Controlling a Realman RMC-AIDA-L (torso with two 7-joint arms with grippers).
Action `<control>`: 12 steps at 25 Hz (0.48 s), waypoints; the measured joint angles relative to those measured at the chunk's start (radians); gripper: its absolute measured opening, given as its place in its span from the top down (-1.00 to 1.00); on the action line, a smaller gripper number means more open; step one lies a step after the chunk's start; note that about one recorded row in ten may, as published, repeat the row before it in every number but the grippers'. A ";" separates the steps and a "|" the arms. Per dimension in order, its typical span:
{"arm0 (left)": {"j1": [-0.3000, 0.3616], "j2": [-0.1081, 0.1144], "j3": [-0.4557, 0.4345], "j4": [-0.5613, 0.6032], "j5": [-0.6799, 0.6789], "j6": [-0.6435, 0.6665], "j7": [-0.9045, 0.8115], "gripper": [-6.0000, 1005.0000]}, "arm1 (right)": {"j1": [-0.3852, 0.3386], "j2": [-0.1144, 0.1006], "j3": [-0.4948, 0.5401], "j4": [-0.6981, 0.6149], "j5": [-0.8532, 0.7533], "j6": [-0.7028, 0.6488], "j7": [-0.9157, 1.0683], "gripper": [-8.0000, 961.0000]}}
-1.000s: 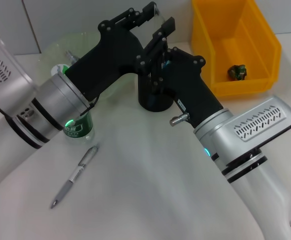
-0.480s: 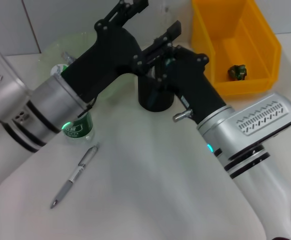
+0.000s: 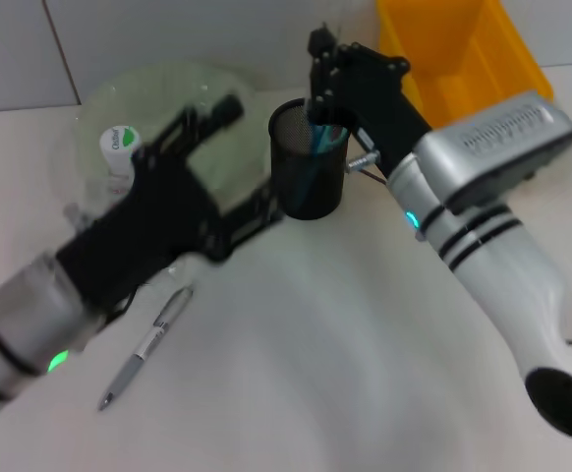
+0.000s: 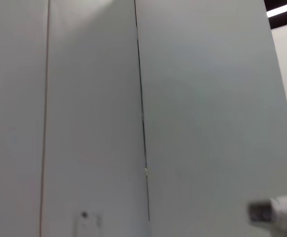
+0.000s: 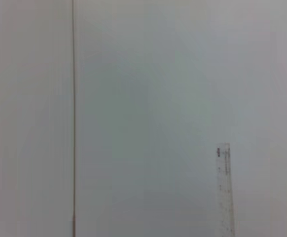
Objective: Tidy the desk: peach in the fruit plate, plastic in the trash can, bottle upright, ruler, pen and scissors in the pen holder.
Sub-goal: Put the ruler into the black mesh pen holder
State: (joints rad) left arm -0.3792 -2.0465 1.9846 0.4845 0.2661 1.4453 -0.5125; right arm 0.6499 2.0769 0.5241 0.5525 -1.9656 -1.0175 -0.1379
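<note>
My right gripper (image 3: 319, 45) is raised just behind and above the black mesh pen holder (image 3: 306, 167), shut on the clear ruler (image 3: 329, 14), which stands upright in the right wrist view (image 5: 225, 192). Something blue (image 3: 317, 147) sticks out of the holder. My left gripper (image 3: 235, 157) hangs open and empty to the holder's left, blurred by motion. The grey pen (image 3: 148, 344) lies on the table at front left. The bottle (image 3: 119, 149), white-capped, stands upright beside the pale green fruit plate (image 3: 158, 84). Peach, plastic and scissors are not identifiable.
The yellow bin (image 3: 453, 59) stands at the back right, partly behind my right arm. A white wall runs along the back, and it fills both wrist views.
My left arm has drawn back toward the front left, uncovering the bottle and the holder. My right arm has swung toward the back above the holder.
</note>
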 joint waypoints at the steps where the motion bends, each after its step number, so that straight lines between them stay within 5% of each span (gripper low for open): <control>1: 0.013 0.002 0.000 -0.006 0.018 0.009 0.001 -0.60 | 0.000 0.000 0.000 0.000 0.000 0.000 0.000 0.92; 12: 0.119 0.029 -0.026 -0.055 0.146 0.151 0.034 -0.60 | 0.009 0.003 0.103 -0.004 -0.081 0.152 0.003 0.87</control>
State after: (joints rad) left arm -0.2606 -2.0177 1.9583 0.4291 0.4126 1.5962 -0.4789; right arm 0.6591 2.0801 0.6272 0.5485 -2.0463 -0.8658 -0.1348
